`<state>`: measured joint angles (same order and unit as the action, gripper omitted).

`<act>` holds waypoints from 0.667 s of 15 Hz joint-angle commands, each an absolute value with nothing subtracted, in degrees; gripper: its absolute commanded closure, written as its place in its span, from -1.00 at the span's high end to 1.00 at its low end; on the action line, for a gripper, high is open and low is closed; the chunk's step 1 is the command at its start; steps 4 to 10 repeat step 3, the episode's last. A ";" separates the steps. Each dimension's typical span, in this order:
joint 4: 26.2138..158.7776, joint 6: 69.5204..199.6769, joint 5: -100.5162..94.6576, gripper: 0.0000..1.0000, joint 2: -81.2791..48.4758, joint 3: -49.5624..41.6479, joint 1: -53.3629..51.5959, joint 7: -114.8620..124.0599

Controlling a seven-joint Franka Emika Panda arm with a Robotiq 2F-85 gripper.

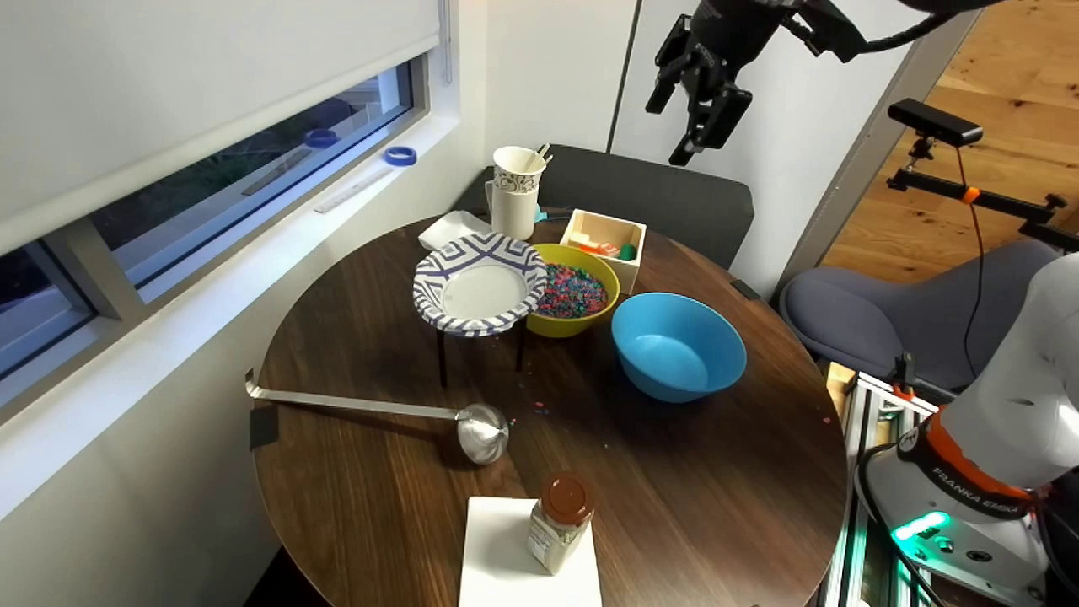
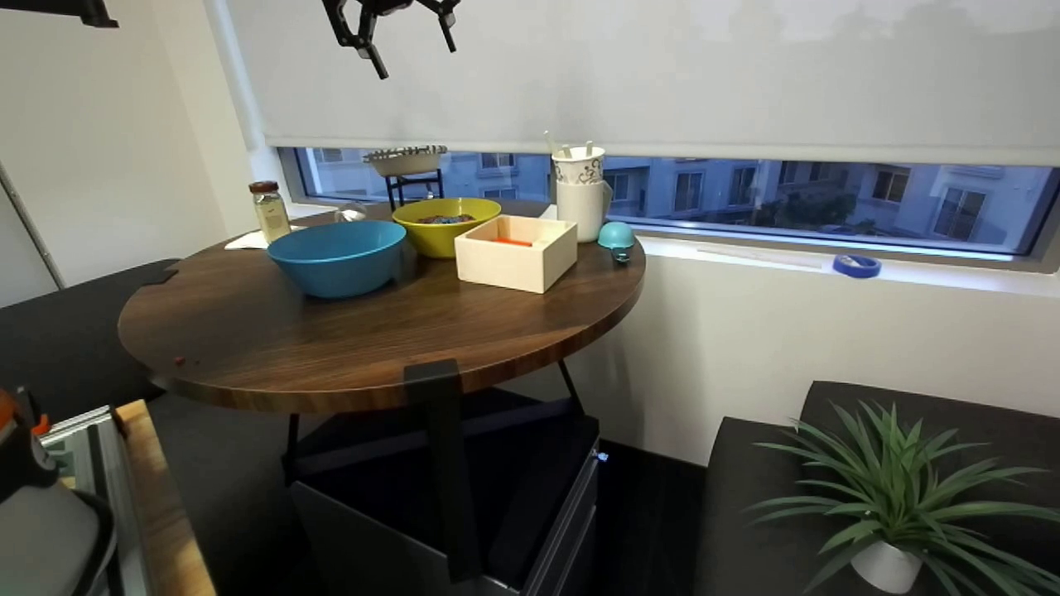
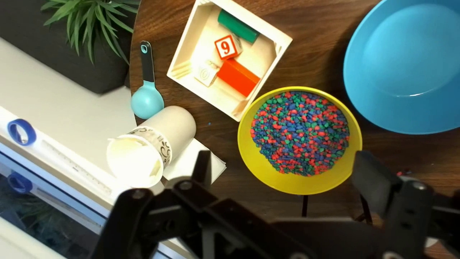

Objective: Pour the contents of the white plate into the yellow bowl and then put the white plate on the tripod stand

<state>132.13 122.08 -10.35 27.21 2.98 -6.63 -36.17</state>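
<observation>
The white plate [image 1: 483, 291] with its dark patterned rim sits level on the tripod stand [image 1: 442, 358] and looks empty; both also show in an exterior view, plate [image 2: 407, 164] and stand [image 2: 414, 180]. The yellow bowl [image 1: 566, 327] stands beside the stand and holds multicoloured small pieces; it also shows in an exterior view [image 2: 431, 240] and in the wrist view [image 3: 258, 165]. My gripper [image 1: 668, 133] is open and empty, high above the table; it also shows in an exterior view [image 2: 418, 63] and the wrist view [image 3: 284, 154]. The wrist view shows only thin stand legs [image 3: 304, 205]; the plate is hidden there.
A blue bowl [image 1: 679, 346] stands close to the yellow bowl. A wooden box [image 2: 513, 261] with blocks and a white mug [image 1: 513, 211] holding a paper cup stand behind. A metal ladle [image 1: 362, 405], a jar [image 1: 560, 527] on a white square and a teal scoop [image 3: 147, 100] lie around.
</observation>
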 commanded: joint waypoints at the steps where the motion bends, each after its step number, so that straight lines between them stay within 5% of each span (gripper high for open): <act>1: 132.03 121.88 -10.91 1.00 27.14 2.09 -7.82 -35.73; 10: 132.05 121.89 -10.90 1.00 27.14 2.10 -7.86 -35.74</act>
